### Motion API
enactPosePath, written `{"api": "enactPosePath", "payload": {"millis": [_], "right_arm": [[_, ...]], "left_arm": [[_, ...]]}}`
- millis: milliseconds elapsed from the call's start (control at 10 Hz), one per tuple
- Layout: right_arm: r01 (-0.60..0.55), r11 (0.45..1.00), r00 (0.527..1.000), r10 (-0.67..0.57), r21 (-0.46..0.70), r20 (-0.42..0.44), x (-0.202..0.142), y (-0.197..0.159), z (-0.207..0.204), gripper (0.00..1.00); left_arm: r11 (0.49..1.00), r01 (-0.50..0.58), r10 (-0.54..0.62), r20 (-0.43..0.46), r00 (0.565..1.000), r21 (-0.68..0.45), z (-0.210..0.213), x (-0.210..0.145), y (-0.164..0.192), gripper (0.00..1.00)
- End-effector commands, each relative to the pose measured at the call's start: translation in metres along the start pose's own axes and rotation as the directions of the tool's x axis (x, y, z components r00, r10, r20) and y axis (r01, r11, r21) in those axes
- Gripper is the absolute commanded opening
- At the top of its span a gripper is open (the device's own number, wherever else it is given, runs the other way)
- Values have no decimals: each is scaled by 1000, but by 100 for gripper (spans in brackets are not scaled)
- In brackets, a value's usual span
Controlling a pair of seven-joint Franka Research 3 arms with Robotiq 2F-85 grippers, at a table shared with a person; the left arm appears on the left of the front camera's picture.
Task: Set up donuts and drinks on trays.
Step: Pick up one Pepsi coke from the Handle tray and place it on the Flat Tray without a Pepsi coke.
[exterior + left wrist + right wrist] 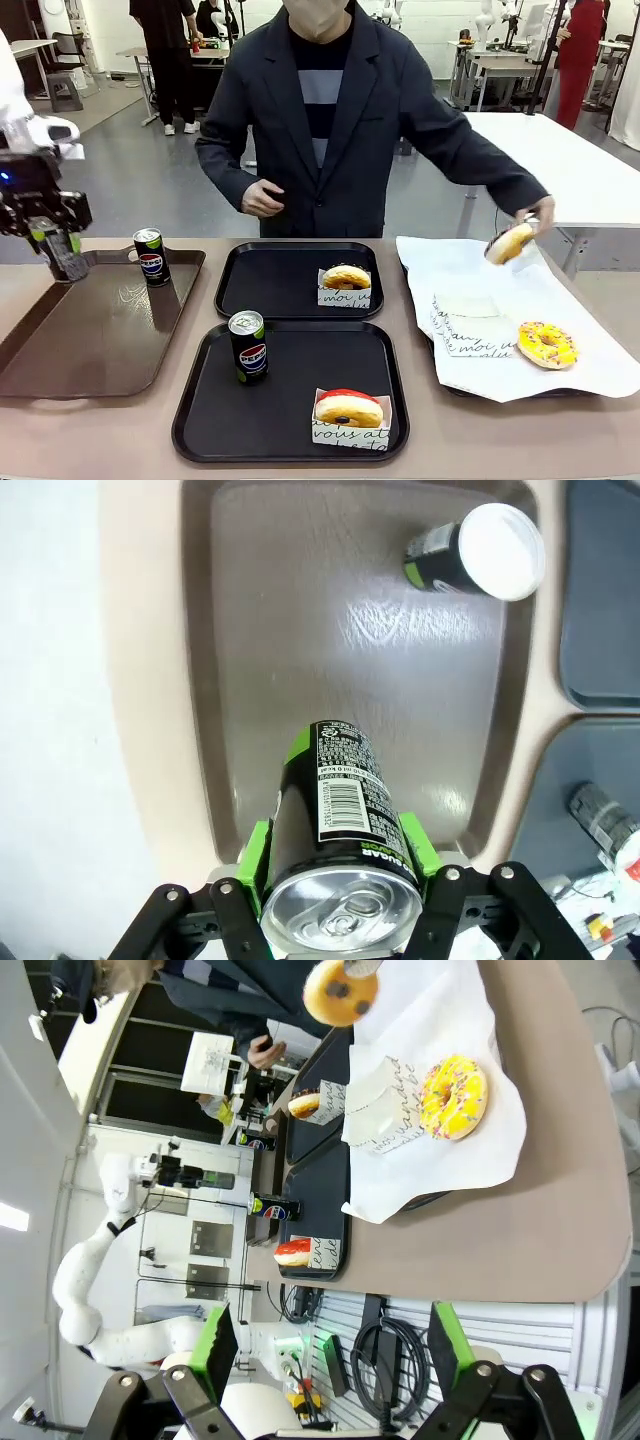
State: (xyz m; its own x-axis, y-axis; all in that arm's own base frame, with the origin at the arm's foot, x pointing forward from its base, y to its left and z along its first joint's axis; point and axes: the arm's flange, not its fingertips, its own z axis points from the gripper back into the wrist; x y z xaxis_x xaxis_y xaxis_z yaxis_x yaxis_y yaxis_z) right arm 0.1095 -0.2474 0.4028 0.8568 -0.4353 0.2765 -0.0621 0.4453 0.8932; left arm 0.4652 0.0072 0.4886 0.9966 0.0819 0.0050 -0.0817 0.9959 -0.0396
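Currently held: drink can (340,830), clasped round its body by left gripper (55,238); green pads either side, silver top toward the wrist cam; it hangs over the far-left corner of brown tray (90,340); can't tell if its base touches.
L jaws: clenched on that can; gap set by the can's width.
R jaws: right gripper (335,1360) spread wide, nothing betw. the pads; off the table's right end.
Other cans: second can (151,256) upright at brown tray's far-right corner; third can (248,346) upright, far-left on near black tray (285,400).
Donuts: red-glazed donut (348,408) on its sleeve, near-right of near tray; chocolate-topped donut (346,277) on its sleeve, right side of far black tray (270,285); yellow donut (547,344) on white paper (450,275) at right; person's hand (540,212) holds another donut (510,243) above that paper.
Progress (judged): near tray has drink + donut; far tray lacks a drink; held can prob. meant for it.
Handling (judged): can stiff, smooth, slick-sided; weighty if full; slim, so tips easily; grip mid-body as now, keep upright, set flat inside rim; go easy on squeeze, thin wall dents; donuts soft, glaze smears, take by the sleeve.
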Motion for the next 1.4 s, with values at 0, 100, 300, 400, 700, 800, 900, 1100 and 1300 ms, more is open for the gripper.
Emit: {"api": "enactPosePath", "payload": {"millis": [0,100,300,400,700,800,900,1100,1300], "right_arm": [[-12,1000,1000,12,19,14,-7,0,6,100],[-12,1000,1000,12,19,14,-7,0,6,100],[-12,1000,1000,12,19,14,-7,0,6,100],[-12,1000,1000,12,19,14,-7,0,6,100],[-12,1000,1000,12,19,14,-7,0,6,100],[-12,1000,1000,12,19,14,-7,0,6,100],[-12,1000,1000,12,19,14,-7,0,6,100],[-12,1000,1000,12,19,14,-7,0,6,100],[-12,1000,1000,12,19,14,-7,0,6,100]], "left_arm": [[999,-29,30,18,999,-18,25,-21,3,46],[999,-38,39,32,999,-9,27,-25,5,46],[1000,-20,20,16,1000,-4,34,-24,3,46],[1000,-20,20,16,1000,-4,34,-24,3,46],[1000,-20,20,16,1000,-4,34,-24,3,46],[1000,-28,28,10,1000,4,31,-25,3,59],[997,72,-73,66,995,13,25,-24,-18,59],[981,191,-190,136,972,6,28,-28,-61,59],[961,275,-270,192,943,1,34,-34,-101,59]]}}
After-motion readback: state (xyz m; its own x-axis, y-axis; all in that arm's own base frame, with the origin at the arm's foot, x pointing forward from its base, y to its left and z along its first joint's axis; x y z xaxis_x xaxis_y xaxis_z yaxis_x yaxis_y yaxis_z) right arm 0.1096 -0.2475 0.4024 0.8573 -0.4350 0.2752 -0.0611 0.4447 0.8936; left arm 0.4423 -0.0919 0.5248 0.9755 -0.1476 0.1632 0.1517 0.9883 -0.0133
